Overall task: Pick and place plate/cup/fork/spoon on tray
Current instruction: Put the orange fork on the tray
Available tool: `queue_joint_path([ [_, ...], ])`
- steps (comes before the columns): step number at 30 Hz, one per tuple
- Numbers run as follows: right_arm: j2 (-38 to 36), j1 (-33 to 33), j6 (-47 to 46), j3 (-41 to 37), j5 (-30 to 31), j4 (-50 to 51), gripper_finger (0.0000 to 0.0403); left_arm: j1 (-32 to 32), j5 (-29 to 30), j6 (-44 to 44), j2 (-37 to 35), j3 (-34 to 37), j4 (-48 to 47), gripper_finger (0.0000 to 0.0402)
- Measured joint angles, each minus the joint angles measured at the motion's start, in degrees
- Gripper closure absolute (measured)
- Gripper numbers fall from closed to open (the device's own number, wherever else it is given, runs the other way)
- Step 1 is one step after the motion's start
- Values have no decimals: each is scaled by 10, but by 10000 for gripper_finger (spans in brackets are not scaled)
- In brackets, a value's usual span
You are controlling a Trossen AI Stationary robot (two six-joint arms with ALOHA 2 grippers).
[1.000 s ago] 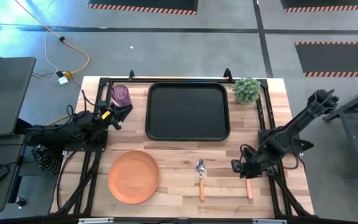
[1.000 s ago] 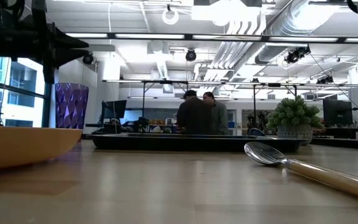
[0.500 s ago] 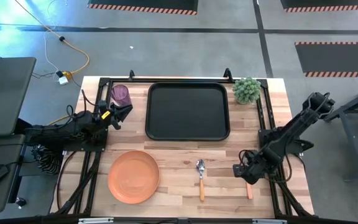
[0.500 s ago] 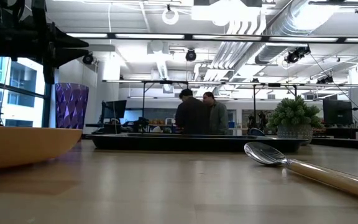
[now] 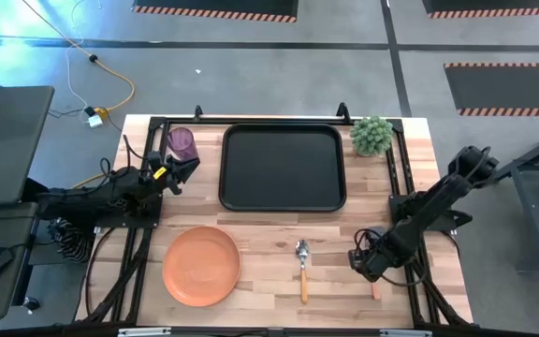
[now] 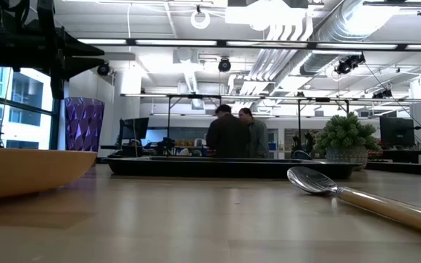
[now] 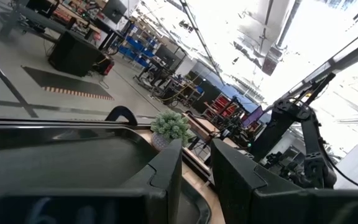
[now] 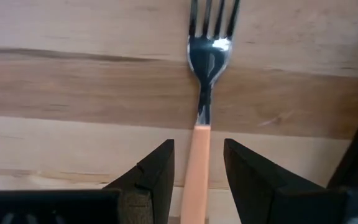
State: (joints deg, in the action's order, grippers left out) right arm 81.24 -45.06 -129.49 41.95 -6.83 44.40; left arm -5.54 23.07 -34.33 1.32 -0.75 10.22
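Observation:
The fork (image 8: 206, 68) lies flat on the wooden table near its right front corner, tines toward the far edge. My right gripper (image 8: 199, 171) is open low over it, one finger on each side of the orange handle (image 8: 198, 155) without touching; from above only the handle's end (image 5: 375, 289) shows. The spoon (image 5: 301, 267) and the orange plate (image 5: 201, 265) lie on the table near the front. The purple cup (image 5: 182, 142) stands upright left of the black tray (image 5: 284, 208). My left gripper (image 5: 183, 169) waits beside the cup, its fingers (image 7: 166, 171) a narrow gap apart.
A small green plant (image 5: 371, 136) stands at the far right corner beside the tray. Dark frame rails (image 5: 399, 178) run along the table's left and right sides. In the low view, two people (image 6: 232, 131) stand in the room beyond the table.
My right gripper has gone toward the table's near edge, along the fork, and now covers more of its handle. The fork, the spoon, the plate and the cup have kept still.

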Motion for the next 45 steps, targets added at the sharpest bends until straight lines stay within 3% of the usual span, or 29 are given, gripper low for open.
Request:
queue_joint_path([
  [19,65,-26,-14,0,-10,-36,276,0,0,0,0,0,-2,326],
  [32,68,-25,-12,1,-7,-54,380,0,1,0,0,0,-6,326],
  [45,46,-20,-15,0,-3,-59,385,0,1,0,0,0,-6,326],
])
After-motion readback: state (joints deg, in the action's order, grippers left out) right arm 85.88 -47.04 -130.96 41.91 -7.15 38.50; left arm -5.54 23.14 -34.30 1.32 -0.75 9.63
